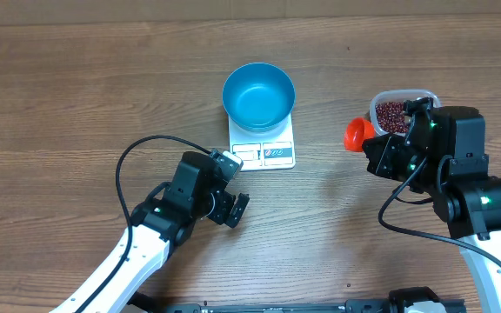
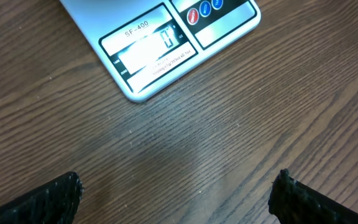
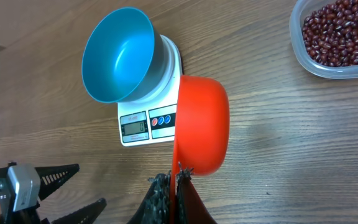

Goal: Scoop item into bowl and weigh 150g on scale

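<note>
The desk (image 1: pixel 76 87) looked like matt wood grain; the bowl (image 1: pixel 258 94) and orange scoop (image 3: pixel 204 124) were smooth, glossy plastic.

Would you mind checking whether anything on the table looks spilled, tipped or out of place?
Nothing stands out. The blue bowl sits upright and empty on the scale, the beans all lie inside the clear tub with none on the table, and the right gripper holds the red scoop.
</note>
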{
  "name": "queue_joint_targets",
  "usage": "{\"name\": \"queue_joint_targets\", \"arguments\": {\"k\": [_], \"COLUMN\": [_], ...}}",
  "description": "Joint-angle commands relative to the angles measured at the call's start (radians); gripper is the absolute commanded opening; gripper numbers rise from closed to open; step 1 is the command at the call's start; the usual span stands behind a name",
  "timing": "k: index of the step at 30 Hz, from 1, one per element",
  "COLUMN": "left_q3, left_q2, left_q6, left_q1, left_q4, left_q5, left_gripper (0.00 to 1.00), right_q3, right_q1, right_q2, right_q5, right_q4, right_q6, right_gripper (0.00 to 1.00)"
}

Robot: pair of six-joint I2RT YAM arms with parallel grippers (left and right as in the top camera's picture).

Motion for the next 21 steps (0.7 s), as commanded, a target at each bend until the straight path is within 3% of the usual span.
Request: {"name": "queue_joint_targets", "arguments": {"k": [1,21], "left_q3": [-0.007,-0.001], "left_q2": [0.017,0.019], "left_q6": [0.016,0.009], "left_q1": [0.005,0.005], "left_q4": [0.000,0.050], "left_q5": [-0.004,-0.003], "left_gripper": [1.00,1.00], "right_q3": [0.022,0.022], "right_q1": [-0.006,-0.006], "right_q2": [-0.003,-0.003], "right_q5": [0.011,0.011], "right_q4": [0.007,0.007], "right_q6": [0.006,0.006], "right_gripper": [0.04,0.04]}}
